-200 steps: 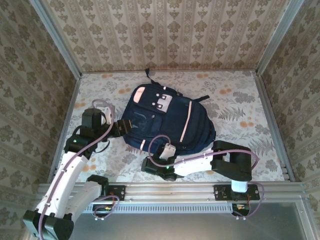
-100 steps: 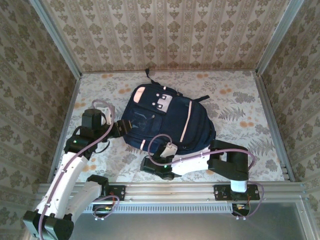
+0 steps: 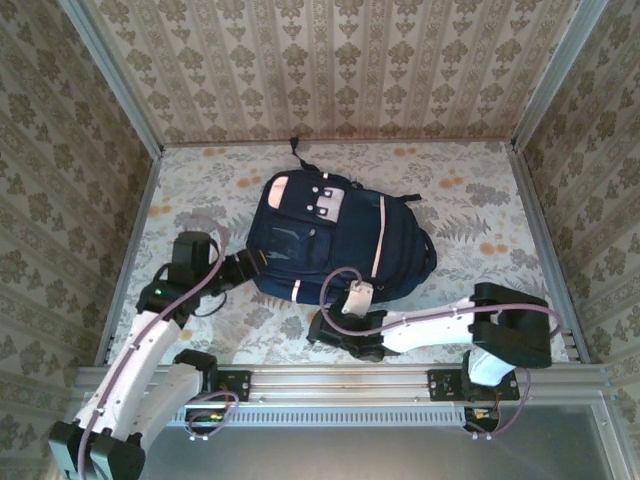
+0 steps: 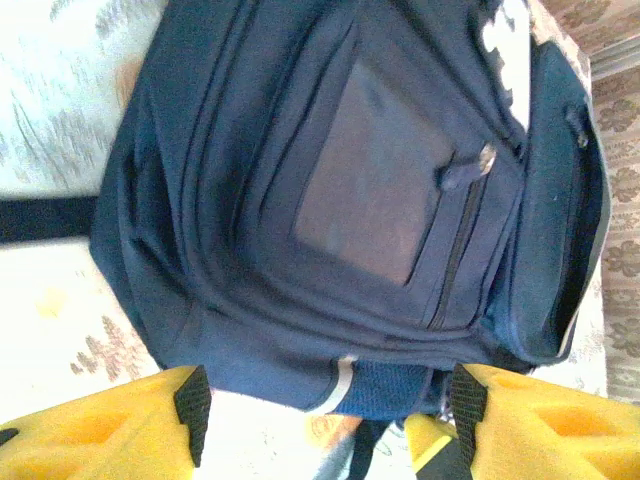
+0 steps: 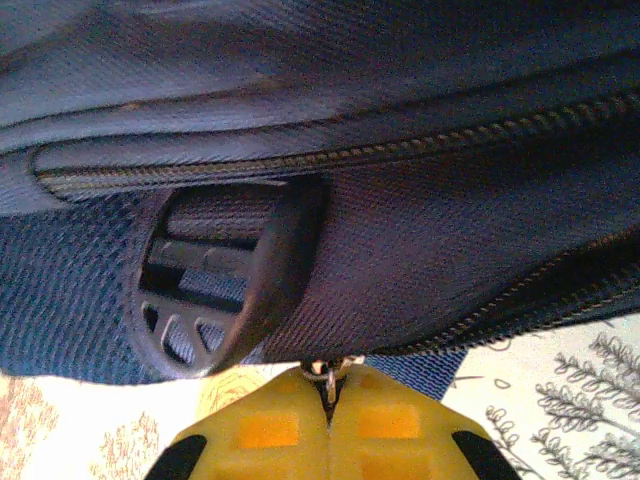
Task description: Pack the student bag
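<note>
Jaws of right gripper [image 5: 328,385] now pinched shut on a zip pull [image 5: 322,368] at the bag's [image 3: 320,240] near edge; we note it has moved rightward. Left gripper [image 4: 325,400] gapes, gripping nothing, at the bag's left side. The bag lies mid-way across the table [image 3: 480,200], slightly turned.

Right wrist view: large navy-blue fabric backpack [image 5: 400,230] cut off at top, left and right edges; small metal ring [image 5: 322,370] largely hidden between the pressed-together fingers [image 5: 265,430] of the right hand [image 5: 328,395].
</note>
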### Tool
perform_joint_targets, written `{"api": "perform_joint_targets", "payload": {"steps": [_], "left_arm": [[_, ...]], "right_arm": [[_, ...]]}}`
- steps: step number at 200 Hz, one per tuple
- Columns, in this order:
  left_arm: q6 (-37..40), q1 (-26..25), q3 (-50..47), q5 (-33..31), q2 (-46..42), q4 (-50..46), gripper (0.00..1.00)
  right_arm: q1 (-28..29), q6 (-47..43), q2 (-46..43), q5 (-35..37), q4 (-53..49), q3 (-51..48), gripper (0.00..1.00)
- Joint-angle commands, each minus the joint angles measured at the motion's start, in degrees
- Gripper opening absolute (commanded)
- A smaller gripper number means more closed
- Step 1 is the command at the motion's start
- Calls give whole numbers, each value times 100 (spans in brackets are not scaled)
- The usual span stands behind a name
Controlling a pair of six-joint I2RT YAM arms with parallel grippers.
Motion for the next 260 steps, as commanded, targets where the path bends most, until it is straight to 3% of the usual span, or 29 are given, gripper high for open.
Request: {"api": "perform_joint_targets", "payload": {"steps": [1,41,96,137,209,236,260], "left_arm": [[-1415,-552,-550,-297,-464,471,69],[-2351,-1600,-1201,-1231,-703,963,73],[-2881,-1974,-1606,-1891,-153,1928,77],[-2911,-2081,-1614,-2152,500,2467,76],[-3244,-2385,-1339,-2795,1571,2498,76],[-3349,-2485,-1280,-3007,1759,2610,61],[-3415,-2494,-1246,-3181,1698,2556,33]], "right_arm": [[-111,-1343,-447,-335,610,-344,0],[-240,-3108,-947,-1273,832,-473,0],[-319,-4558,-1221,-2184,662,-462,0],[-411,-4539,-1326,-1890,131,-522,0],[-480,-4176,-1237,-2114,369,-645,0],[-467,-3963,-1061,-2285,535,-562,0],[-473,-3802,-843,-2115,332,-456,0]]}}
